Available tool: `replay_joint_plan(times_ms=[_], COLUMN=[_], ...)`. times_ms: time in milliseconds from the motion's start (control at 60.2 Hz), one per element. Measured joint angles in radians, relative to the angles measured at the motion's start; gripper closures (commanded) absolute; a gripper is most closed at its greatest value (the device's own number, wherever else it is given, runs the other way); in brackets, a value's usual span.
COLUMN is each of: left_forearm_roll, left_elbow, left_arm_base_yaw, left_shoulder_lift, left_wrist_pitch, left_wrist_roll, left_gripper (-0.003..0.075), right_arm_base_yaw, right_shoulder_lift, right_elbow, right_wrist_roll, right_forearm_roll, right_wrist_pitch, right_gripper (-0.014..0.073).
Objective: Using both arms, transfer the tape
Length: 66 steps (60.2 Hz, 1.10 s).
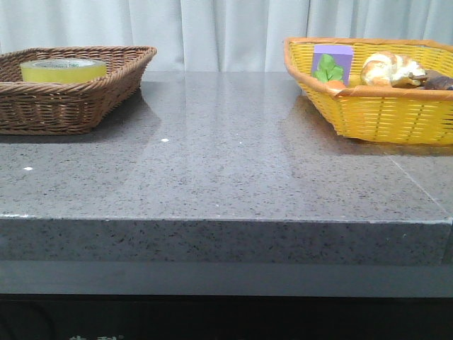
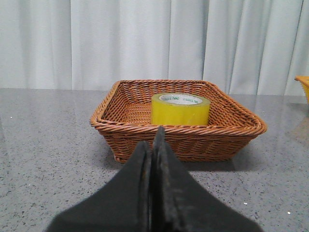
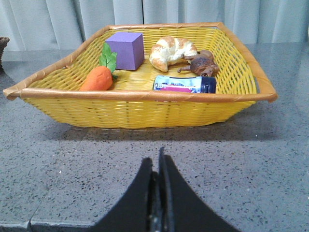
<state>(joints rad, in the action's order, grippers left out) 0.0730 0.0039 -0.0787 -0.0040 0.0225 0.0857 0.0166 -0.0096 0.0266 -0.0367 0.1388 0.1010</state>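
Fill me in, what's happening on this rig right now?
Nothing is being handled yet. The wide roll of glossy yellow packing tape sits untouched in the brown wicker basket on the grey speckled stone table. The left gripper is shut and empty, facing that basket from short of it. The right gripper is also shut and empty, facing the yellow wicker basket, which holds a toy carrot, purple cube, croissant and other small items.
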Motion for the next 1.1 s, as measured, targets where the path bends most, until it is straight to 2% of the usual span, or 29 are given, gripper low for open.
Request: replay_joint_plan(times_ms=[1096], left_forearm_roll=[0.0], left_elbow=[0.0], left_arm_base_yaw=[0.0], left_shoulder_lift=[0.0], left_wrist_pitch=[0.0], left_wrist_roll=[0.0], left_gripper=[0.0741], right_arm_base_yaw=[-0.03], right_shoulder_lift=[0.0], right_elbow=[0.0], right_wrist_roll=[-0.003], right_forearm_roll=[0.002], right_wrist_pitch=[-0.004], right_gripper=[0.0661])
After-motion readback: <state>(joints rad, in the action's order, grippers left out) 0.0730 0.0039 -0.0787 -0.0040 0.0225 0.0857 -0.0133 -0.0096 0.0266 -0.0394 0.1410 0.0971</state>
